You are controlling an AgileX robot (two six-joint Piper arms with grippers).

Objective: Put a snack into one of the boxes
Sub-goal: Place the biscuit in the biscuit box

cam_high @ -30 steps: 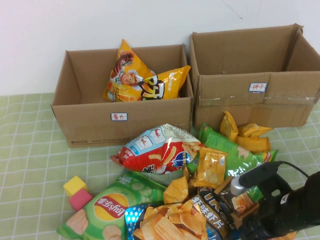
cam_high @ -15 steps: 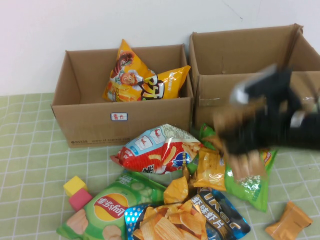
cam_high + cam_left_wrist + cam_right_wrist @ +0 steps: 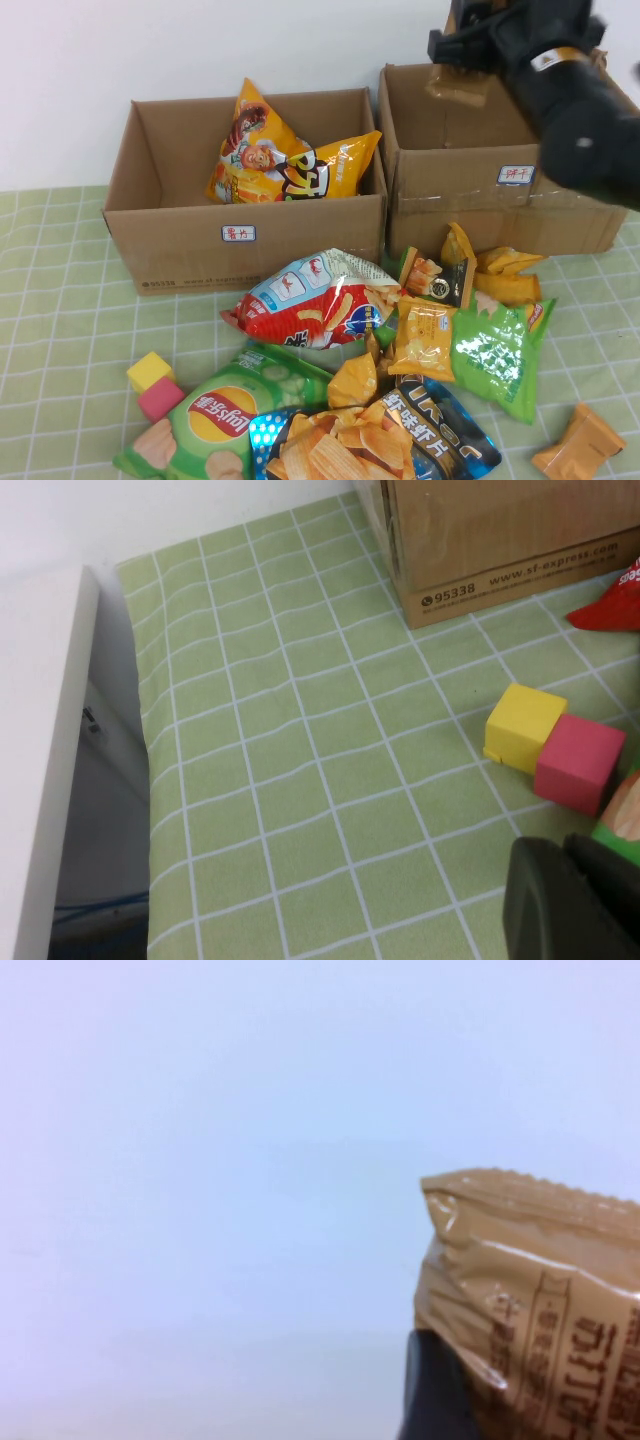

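Observation:
Two brown cardboard boxes stand at the back: the left box (image 3: 160,245) holds an orange chip bag (image 3: 285,160), the right box (image 3: 480,200) stands beside it. My right gripper (image 3: 462,52) is raised above the right box's back left part and is shut on a small tan snack packet (image 3: 457,84), which also shows in the right wrist view (image 3: 540,1300) against the white wall. My left gripper (image 3: 575,900) is low over the green cloth near the left table edge; its fingers look closed together and empty.
A pile of snack bags (image 3: 330,300) lies in front of the boxes, with a green Lay's bag (image 3: 215,415) at the front left and a small orange packet (image 3: 580,445) at the front right. Yellow (image 3: 522,727) and pink (image 3: 578,763) blocks sit left of the pile.
My right arm has risen from the snack pile at the front right, carrying the tan packet up and back to above the right box.

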